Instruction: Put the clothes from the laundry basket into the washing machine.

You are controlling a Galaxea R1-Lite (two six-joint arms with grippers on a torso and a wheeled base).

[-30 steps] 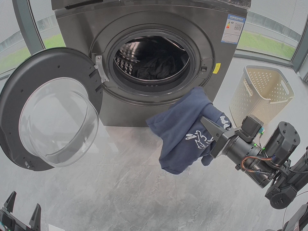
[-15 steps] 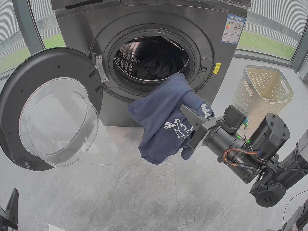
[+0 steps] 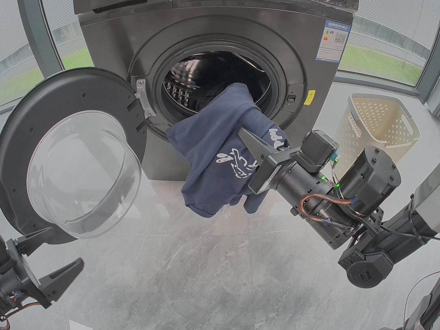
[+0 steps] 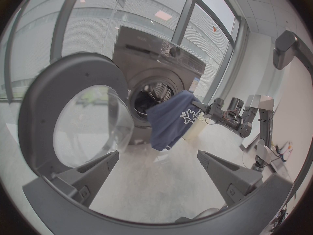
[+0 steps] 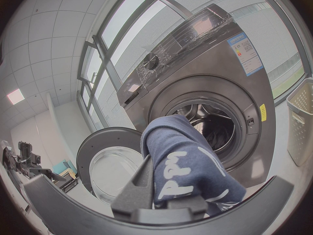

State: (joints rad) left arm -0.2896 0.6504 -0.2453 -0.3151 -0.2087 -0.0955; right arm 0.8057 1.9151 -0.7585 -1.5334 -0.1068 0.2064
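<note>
My right gripper [image 3: 251, 146] is shut on a navy blue garment [image 3: 215, 152] with white print, held in the air just in front of the washing machine's [image 3: 215, 33] round opening. The garment's top edge overlaps the lower rim of the drum opening [image 3: 206, 76], where dark clothes [image 3: 204, 98] lie inside. From the right wrist, the garment [image 5: 186, 160] drapes over the fingers before the drum [image 5: 208, 128]. A cream laundry basket [image 3: 376, 131] stands on the floor at the right of the machine. My left gripper [image 3: 48, 257] hangs open and empty, low at the left; its wrist view shows the garment [image 4: 171, 118] farther off.
The machine's round door [image 3: 68, 154] with its glass bowl stands swung open to the left, close to my left gripper. Grey marble floor [image 3: 183, 271] spreads in front. Windows run behind the machine.
My right gripper has carried the navy garment up and to the left, from beside the basket to the drum opening. My left gripper has risen further into the head view at lower left.
</note>
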